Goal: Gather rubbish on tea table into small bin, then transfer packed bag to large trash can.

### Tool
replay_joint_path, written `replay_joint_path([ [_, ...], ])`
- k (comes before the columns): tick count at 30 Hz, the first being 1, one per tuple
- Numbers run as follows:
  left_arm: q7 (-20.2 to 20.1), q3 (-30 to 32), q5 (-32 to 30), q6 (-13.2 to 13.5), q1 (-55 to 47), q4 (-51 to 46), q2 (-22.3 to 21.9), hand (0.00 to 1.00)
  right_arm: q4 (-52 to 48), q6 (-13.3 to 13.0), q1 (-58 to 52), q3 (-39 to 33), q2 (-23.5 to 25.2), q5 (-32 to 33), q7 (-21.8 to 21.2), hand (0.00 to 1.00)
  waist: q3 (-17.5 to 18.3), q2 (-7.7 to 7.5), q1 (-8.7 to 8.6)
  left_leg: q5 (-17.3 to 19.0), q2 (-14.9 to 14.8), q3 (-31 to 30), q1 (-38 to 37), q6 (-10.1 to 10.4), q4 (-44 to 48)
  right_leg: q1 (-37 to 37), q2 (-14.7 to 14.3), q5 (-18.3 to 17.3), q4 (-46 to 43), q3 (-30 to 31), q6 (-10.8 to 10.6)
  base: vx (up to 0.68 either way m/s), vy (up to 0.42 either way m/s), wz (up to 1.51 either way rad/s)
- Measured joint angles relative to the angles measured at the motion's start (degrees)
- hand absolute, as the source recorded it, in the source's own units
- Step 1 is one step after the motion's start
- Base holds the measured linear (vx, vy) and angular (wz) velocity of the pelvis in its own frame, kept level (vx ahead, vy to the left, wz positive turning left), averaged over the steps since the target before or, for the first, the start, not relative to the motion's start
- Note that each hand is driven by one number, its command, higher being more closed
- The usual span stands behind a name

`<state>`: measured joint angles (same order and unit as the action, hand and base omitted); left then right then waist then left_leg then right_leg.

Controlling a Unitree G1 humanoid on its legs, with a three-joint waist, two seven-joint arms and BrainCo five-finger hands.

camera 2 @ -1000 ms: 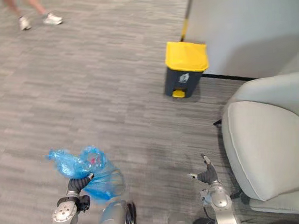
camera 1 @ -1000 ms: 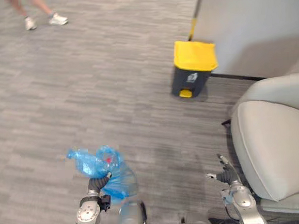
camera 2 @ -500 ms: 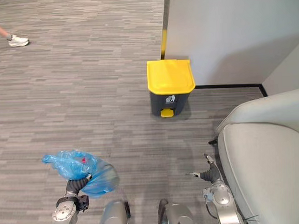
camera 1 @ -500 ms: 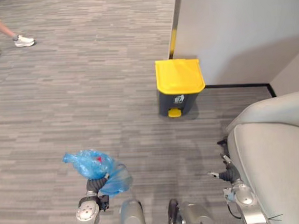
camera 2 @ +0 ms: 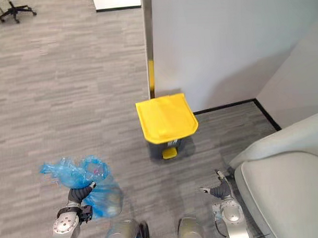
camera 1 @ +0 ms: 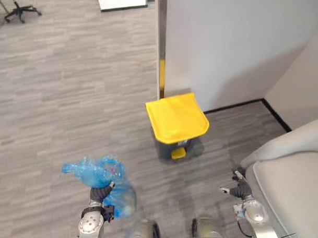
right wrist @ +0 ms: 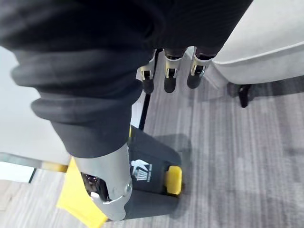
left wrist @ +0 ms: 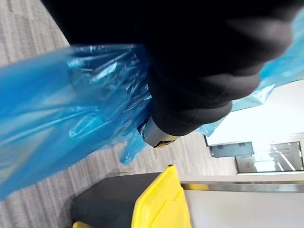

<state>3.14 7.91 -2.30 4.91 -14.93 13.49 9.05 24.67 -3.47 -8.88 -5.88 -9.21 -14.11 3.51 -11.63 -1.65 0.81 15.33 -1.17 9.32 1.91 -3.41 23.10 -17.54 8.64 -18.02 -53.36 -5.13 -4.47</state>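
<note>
Two hands sit nearest: the left hand is curled round the gathered neck of the blue bag so nothing spills, while the right hand hangs loose-fingered and empty. Ahead, the yellow-lidded trash can stands closed.

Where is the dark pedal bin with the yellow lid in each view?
Left eye view: dark pedal bin with yellow lid, centre.
Right eye view: bin centre, slightly leftward.
Left wrist view: bin past the blue plastic bag.
Right wrist view: bin beyond the right hand.
Shared landmark: pale wall behind it.
</note>
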Motion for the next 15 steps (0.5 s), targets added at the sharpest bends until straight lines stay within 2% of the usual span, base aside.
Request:
replay_joint_path([
  [2,0.2,0.1,0.0,0.0,1.7,0.7,0.2,1.0,-0.5,0.0,0.0,-0.3,-0.1,0.0,0.0,0.0,-0.1,0.08,-0.04,1.0,-0.5,-1.5,-2.4,1.3,-1.7,-3.5,-2.4,1.1,15.1,-1.0,-0.3,0.43,-0.057,0.28],
  [3,0.3,0.3,0.0,0.0,2.4,1.2,0.2,1.0,0.0,0.0,-0.1,-0.5,-0.1,0.0,0.0,0.0,0.0,-0.08,-0.05,1.2,-0.5,-1.7,-3.2,1.7,-2.0,-3.2,-3.2,3.5,21.6,-0.9,0.6,0.42,-0.097,0.41],
  [4,0.7,0.7,0.0,0.0,2.6,2.1,0.2,1.0,0.8,0.1,-0.1,-0.9,-0.2,0.0,0.0,0.0,0.2,-0.74,0.05,2.2,-0.4,-3.1,-4.8,3.4,-2.1,-1.6,-4.1,11.5,30.4,-0.4,1.9,0.45,-0.152,0.64],
  [5,0.8,0.7,0.0,-0.1,3.0,3.8,-0.3,1.0,1.7,0.3,-0.4,-1.5,-0.6,0.0,0.1,0.0,0.0,0.25,-0.24,3.1,-1.3,-5.4,-6.0,4.8,-1.3,0.2,-4.3,15.8,30.1,-0.9,3.2,0.54,-0.187,0.61],
  [6,0.9,0.6,0.0,-0.1,3.1,4.0,-0.7,1.0,1.5,0.5,-0.7,-1.6,-0.6,0.0,0.1,0.0,0.1,0.93,-0.06,2.8,-2.2,-5.7,-6.1,5.3,-0.3,0.8,-4.7,15.1,29.7,-2.3,3.9,0.45,-0.175,0.58],
  [7,0.8,0.7,0.0,-0.1,3.1,4.0,-1.0,1.0,0.8,0.5,-1.1,-1.6,-0.5,0.1,0.1,0.0,0.1,1.01,0.01,1.8,-3.1,-5.7,-5.3,7.0,2.2,2.1,-4.7,13.2,29.9,-3.7,4.5,0.42,-0.183,0.33],
  [8,0.8,0.7,0.0,-0.1,3.1,4.0,-1.4,1.0,0.5,0.5,-1.0,-1.7,-0.5,0.1,0.1,0.0,0.1,1.26,0.0,1.3,-3.7,-5.7,-4.5,7.8,4.4,2.9,-4.9,12.6,30.0,-4.6,4.9,0.4,-0.198,0.49],
  [9,0.8,0.8,0.0,-0.1,3.6,3.8,-2.7,1.0,-0.6,0.5,-1.2,-2.6,-0.5,0.2,0.1,0.0,-0.4,2.36,0.12,-0.4,-5.6,-5.1,-2.1,8.6,12.0,6.1,-6.3,12.0,32.0,-6.0,5.7,0.46,-0.208,0.39],
  [10,0.7,1.2,0.0,-0.1,3.5,3.7,-3.4,1.0,-1.8,0.5,-1.2,-2.9,-0.6,0.6,0.1,0.0,-0.5,2.21,0.34,-3.5,-7.4,-4.2,0.6,8.4,19.1,8.9,-6.8,11.8,34.1,-6.0,6.1,0.3,-0.119,0.27],
  [11,0.7,1.2,0.0,-0.1,3.3,3.7,-3.7,1.0,-2.5,0.5,-1.3,-3.0,-0.7,0.8,0.3,0.0,-0.5,2.11,0.6,-3.1,-8.3,-3.4,1.9,8.3,21.6,10.7,-6.9,11.8,35.3,-6.0,6.1,0.33,-0.078,0.04],
  [12,0.6,1.1,0.0,-0.1,3.2,3.3,-4.0,1.0,-4.1,0.3,-1.3,-4.0,-0.5,1.4,0.7,0.0,-0.4,1.96,1.21,-1.0,-9.7,-1.2,3.6,7.6,23.5,13.6,-6.9,11.8,37.6,-5.9,6.1,0.28,-0.04,-0.07],
  [14,0.6,1.1,0.0,-0.1,3.2,1.9,-4.3,1.0,-4.6,-0.1,-1.3,-5.8,-0.4,2.7,1.6,0.0,-0.4,1.94,1.73,1.3,-10.9,1.2,6.1,6.4,20.7,15.2,-6.6,11.8,39.3,-5.7,6.1,0.27,-0.001,-0.1],
  [15,0.6,1.1,0.1,0.0,3.4,1.7,-4.1,1.0,-3.9,0.0,-1.3,-7.1,-0.2,3.1,1.8,0.0,-0.2,2.21,1.74,0.8,-10.9,3.3,6.3,6.1,11.9,15.4,-6.2,11.6,39.4,-5.7,5.7,0.18,0.09,-0.04],
])
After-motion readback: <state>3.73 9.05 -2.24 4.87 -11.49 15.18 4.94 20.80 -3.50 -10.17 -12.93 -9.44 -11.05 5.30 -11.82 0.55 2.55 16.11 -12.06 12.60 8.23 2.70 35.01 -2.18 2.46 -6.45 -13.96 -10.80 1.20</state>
